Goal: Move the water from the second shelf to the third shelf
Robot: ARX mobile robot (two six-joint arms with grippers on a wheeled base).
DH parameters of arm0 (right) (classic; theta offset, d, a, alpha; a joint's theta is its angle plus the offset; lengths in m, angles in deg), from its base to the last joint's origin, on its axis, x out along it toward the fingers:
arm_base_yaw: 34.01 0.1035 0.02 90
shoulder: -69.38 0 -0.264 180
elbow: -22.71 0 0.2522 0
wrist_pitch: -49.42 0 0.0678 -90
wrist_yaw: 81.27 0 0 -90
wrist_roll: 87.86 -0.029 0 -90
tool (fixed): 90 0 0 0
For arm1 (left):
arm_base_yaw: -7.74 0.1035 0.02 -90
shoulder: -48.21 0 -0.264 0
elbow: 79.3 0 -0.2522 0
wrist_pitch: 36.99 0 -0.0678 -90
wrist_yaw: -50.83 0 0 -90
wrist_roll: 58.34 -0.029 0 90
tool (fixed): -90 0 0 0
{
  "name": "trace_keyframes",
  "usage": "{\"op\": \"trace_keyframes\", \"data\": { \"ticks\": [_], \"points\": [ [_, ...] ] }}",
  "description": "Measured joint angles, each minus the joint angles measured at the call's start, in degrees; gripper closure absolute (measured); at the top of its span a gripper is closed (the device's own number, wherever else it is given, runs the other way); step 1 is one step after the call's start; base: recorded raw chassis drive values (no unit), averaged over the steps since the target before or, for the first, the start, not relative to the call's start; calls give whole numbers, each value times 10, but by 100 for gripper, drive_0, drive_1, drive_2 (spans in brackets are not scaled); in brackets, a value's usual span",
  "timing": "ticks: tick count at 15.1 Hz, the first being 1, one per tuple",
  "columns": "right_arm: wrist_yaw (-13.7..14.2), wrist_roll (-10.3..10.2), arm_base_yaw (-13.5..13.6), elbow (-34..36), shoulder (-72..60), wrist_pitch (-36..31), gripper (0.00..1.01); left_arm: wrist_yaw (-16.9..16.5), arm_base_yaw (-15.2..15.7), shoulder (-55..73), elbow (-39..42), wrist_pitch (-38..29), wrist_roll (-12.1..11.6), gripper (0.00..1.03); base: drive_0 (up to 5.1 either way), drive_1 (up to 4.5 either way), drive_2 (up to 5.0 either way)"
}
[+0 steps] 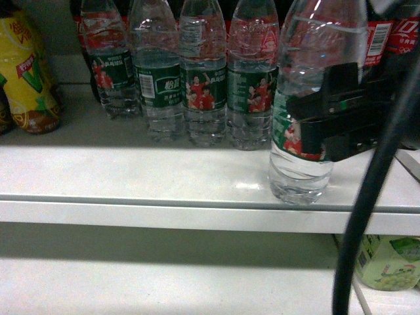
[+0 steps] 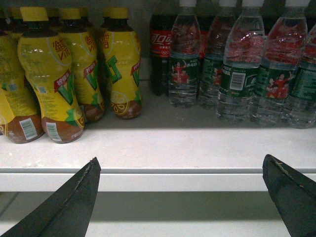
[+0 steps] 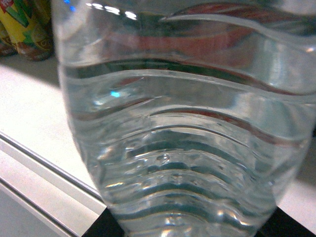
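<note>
Item: water (image 1: 314, 98), right of frame, clamped at its label by the right gripper (image 1: 341, 115). Left gripper (image 2: 182, 192) wide open, empty. Handling: lift straight, clearing shelf (image 1: 131, 177) lip.

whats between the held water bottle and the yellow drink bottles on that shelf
Four water bottles stand in a row between the held water bottle and the yellow bottles, in the head view.
</note>
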Motion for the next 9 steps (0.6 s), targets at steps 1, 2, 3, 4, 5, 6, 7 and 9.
{"op": "trace_keyframes", "data": {
  "ticks": [1, 2, 3, 4, 5, 6, 7, 9],
  "points": [
    [-32, 5, -46, 35, 51, 2, 61, 0, 0, 0, 0, 0, 0, 5, 0, 0, 0],
    [-67, 7, -90, 60, 98, 24, 62, 0, 0, 0, 0, 0, 0, 5, 0, 0, 0],
    [-94, 7, -113, 76, 133, 44, 62, 0, 0, 0, 0, 0, 0, 5, 0, 0, 0],
    [-126, 7, -136, 93, 169, 61, 62, 0, 0, 0, 0, 0, 0, 5, 0, 0, 0],
    [-163, 7, -168, 103, 217, 84, 62, 0, 0, 0, 0, 0, 0, 5, 0, 0, 0],
    [-182, 7, -191, 108, 251, 97, 62, 0, 0, 0, 0, 0, 0, 5, 0, 0, 0],
    [-196, 7, -205, 111, 273, 109, 62, 0, 0, 0, 0, 0, 0, 5, 0, 0, 0],
    [-225, 7, -238, 117, 323, 142, 62, 0, 0, 0, 0, 0, 0, 5, 0, 0, 0]
  ]
}}
